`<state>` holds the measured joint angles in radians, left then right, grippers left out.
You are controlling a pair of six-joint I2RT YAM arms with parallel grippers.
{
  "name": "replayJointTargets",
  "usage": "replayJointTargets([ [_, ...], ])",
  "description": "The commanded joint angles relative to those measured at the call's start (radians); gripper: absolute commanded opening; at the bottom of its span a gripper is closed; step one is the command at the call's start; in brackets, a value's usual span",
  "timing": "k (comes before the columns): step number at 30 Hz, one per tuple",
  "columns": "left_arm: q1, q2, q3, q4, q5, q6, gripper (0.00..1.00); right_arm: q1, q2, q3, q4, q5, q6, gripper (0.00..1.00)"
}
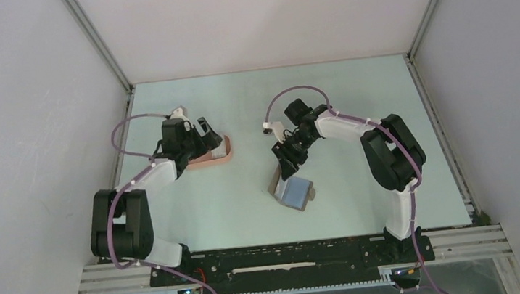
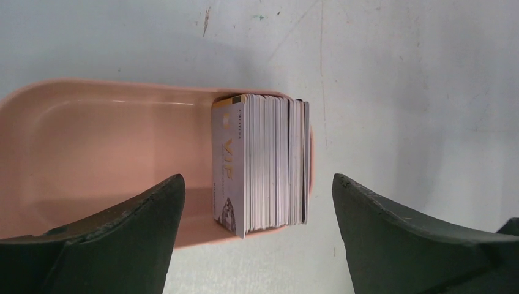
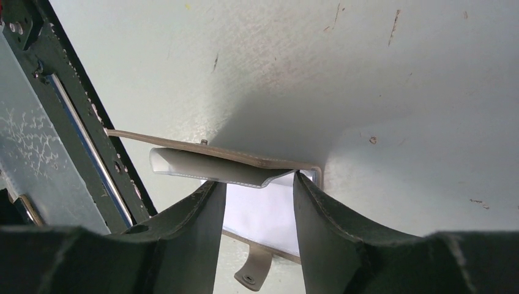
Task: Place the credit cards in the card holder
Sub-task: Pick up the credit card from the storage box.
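wallet [image 1: 295,191]: nearest, lying on the tabletop [image 1: 340,102], apart from the pink tray. Something white shows in its fold; I cannot tell whether it is a card or lining.
right claw [image 3: 257,184]: half spread at the wallet's edge, fingers flanking that white piece. I cannot tell whether it pinches.
left claw [image 2: 257,179]: spread wide, straddling the stack, touching nothing.
credit cards [image 2: 263,165]: standing on edge, packed against one end wall of the pink tray [image 2: 110,138].
doing it well: lower the left claw, fingers wide, and close on a card without knocking the stack. It looks liable to topple into the tray's bare half.
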<state>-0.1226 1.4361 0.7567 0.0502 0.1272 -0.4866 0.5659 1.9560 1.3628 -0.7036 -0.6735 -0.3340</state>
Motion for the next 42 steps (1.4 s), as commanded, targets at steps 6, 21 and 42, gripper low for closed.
replayJointTargets([
  [6,0.009,0.114,0.073,0.059,0.132,0.014,0.87,-0.001,0.001,0.039,-0.006,-0.032,0.006,0.53],
  [21,0.008,0.106,0.074,0.074,0.183,-0.006,0.72,-0.003,0.006,0.044,-0.015,-0.04,0.001,0.51],
  [42,0.009,0.053,0.078,0.064,0.204,-0.012,0.6,-0.02,0.001,0.047,-0.023,-0.055,0.002,0.49],
])
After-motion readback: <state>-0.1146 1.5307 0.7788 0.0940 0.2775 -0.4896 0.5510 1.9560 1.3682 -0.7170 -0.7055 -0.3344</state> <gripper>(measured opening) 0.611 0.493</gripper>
